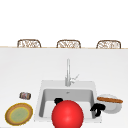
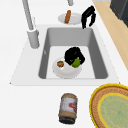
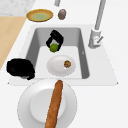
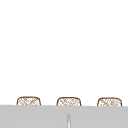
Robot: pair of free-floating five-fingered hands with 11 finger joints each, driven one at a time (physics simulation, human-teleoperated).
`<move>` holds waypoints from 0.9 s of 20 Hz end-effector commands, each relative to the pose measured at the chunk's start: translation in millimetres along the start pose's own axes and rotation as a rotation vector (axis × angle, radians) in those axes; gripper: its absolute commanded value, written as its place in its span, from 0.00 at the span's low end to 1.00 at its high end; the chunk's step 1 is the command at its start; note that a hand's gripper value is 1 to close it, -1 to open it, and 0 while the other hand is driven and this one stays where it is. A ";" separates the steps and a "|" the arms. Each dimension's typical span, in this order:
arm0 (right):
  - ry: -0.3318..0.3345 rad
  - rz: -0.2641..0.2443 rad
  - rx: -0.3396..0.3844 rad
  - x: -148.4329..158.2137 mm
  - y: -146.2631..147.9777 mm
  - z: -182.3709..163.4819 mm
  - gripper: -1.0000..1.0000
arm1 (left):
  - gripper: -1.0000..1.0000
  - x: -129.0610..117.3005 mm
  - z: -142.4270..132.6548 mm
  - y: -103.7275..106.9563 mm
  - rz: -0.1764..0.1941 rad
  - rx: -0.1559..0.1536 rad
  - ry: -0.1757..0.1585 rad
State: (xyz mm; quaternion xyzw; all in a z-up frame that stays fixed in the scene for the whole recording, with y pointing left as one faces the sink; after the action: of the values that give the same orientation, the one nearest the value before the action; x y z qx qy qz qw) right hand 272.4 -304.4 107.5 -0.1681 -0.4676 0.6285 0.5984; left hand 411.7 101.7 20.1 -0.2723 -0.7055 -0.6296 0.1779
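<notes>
Down in the sink (image 2: pixel 100 62), the left hand (image 2: pixel 74 55) has its fingers curled round a small green fruit (image 2: pixel 75 62), most likely a lime, and holds it just above the rim of a white bowl (image 2: pixel 65 70) that sits on the sink floor. From the right side the same hand (image 3: pixel 55 39) shows with the lime (image 3: pixel 53 47) tucked under it, close beside the bowl (image 3: pixel 60 65). Inside the bowl lies 1 small round brown thing (image 2: pixel 60 63); I cannot tell what it is.

Over at the sink's right edge the right hand (image 1: pixel 98 108) hangs in the air, fingers bent downward and holding nothing, next to a white plate (image 1: pixel 115 107) on the surface. 1 long baguette (image 3: pixel 54 105) lies across that plate.

On the surface to the left of the sink there is 1 jar (image 2: pixel 67 108) on its side, and near it 1 woven yellow plate (image 2: pixel 110 106) with a green centre. A tall faucet (image 1: pixel 68 72) stands behind the sink. 1 big red ball (image 1: pixel 67 114) fills the foreground of the front view, in front of the sink. Beyond the surface stand 3 wicker chair backs (image 1: pixel 68 44).
</notes>
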 end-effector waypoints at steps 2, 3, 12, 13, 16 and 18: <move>0.000 0.000 0.000 0.0 0.0 0.0 0.50 | 1.00 -44.1 -24.7 -21.2 -0.034 0.011 0.003; 0.000 0.000 0.000 0.0 0.0 0.0 0.50 | 1.00 -57.4 -27.3 -22.4 -0.034 0.000 0.000; 0.000 0.000 0.000 0.0 0.0 0.0 0.50 | 1.00 -136.3 -27.9 -36.2 0.010 0.004 -0.060; 0.000 0.000 0.000 0.0 0.0 0.0 0.50 | 1.00 -139.0 -26.3 -33.0 0.027 0.006 -0.063; 0.000 0.000 0.000 0.0 0.0 0.0 0.50 | 1.00 -127.5 -20.7 -38.8 0.042 0.011 -0.072; 0.000 0.000 0.000 0.0 0.0 0.0 0.50 | 1.00 -104.6 -19.0 -34.4 0.051 0.001 -0.061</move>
State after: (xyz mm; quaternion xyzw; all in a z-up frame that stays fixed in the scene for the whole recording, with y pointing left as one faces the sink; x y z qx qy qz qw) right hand 272.4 -304.4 107.5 -0.1681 -0.4676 0.6285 0.5984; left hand 481.9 65.3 -53.7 -0.3168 -0.7135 -0.6008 0.1723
